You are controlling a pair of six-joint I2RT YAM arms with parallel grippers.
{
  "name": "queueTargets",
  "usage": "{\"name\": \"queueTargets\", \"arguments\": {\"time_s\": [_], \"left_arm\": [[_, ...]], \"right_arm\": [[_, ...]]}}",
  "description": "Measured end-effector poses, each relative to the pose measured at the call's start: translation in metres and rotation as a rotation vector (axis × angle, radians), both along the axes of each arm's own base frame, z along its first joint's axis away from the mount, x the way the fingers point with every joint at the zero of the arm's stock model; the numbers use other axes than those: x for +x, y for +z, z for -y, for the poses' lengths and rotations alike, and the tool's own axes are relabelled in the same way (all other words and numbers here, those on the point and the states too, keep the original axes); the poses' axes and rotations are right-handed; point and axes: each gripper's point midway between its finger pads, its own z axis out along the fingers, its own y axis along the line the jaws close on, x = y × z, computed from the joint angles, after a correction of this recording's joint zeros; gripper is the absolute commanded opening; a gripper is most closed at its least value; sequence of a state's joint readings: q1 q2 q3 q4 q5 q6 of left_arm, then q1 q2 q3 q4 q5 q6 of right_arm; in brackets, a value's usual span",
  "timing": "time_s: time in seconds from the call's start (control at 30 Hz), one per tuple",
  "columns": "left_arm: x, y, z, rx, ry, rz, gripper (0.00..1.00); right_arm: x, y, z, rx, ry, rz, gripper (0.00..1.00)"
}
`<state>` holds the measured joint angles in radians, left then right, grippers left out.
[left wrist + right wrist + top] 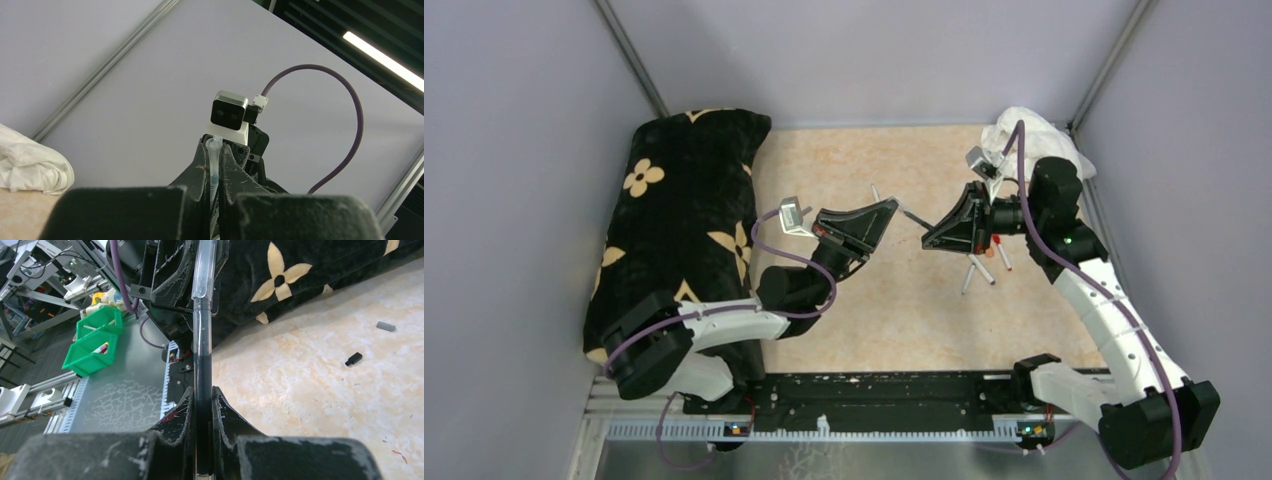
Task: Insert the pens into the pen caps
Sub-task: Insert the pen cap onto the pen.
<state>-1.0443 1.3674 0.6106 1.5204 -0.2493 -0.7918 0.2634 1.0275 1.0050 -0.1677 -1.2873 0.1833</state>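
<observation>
I have both arms raised over the middle of the table (904, 320), tips facing each other, so the two parts can meet in the air on one line. The right gripper (203, 405) is clamped tight on the dark barrel of a pen (202, 350), gripped low so that most of its length sticks out free. The left gripper (214, 160) is pinched just as tight on a clear cap (205, 267), I judge, with its open end toward the pen.

In the right wrist view the pen runs straight up the centre of the frame, pointing away from its own fingers into the cap at the top. Where dark barrel meets clear tube they look joined or nearly so; I cannot tell how deep it sits. From overhead the long axis lies across mid-frame, sloping slightly down to the right.

Spare pens (980, 270) lie just below the right gripper; a black cap (353, 359) and grey cap (385, 326) lie loose at left.
</observation>
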Motion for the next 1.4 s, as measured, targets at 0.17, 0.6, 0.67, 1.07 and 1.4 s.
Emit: {"name": "queueTargets", "arguments": {"time_s": [0.17,0.6,0.67,1.07,1.4], "left_arm": [[-0.001,0.001,0.000,0.004,-0.002,0.007,0.00],[0.000,0.000,0.006,0.016,-0.010,0.022,0.00],[0.000,0.000,0.006,0.018,-0.009,0.024,0.00],[0.001,0.000,0.011,0.078,0.009,0.048,0.00],[-0.001,0.010,0.016,0.106,-0.006,0.056,0.00]], "right_arm": [[-0.001,0.002,0.000,0.001,0.004,-0.001,0.00],[-0.001,0.003,0.000,0.005,0.003,-0.016,0.00],[-0.001,0.003,0.000,0.005,0.003,-0.016,0.00],[-0.001,0.002,0.000,-0.003,-0.002,-0.022,0.00],[0.001,0.014,0.003,-0.008,-0.003,0.015,0.00]]}}
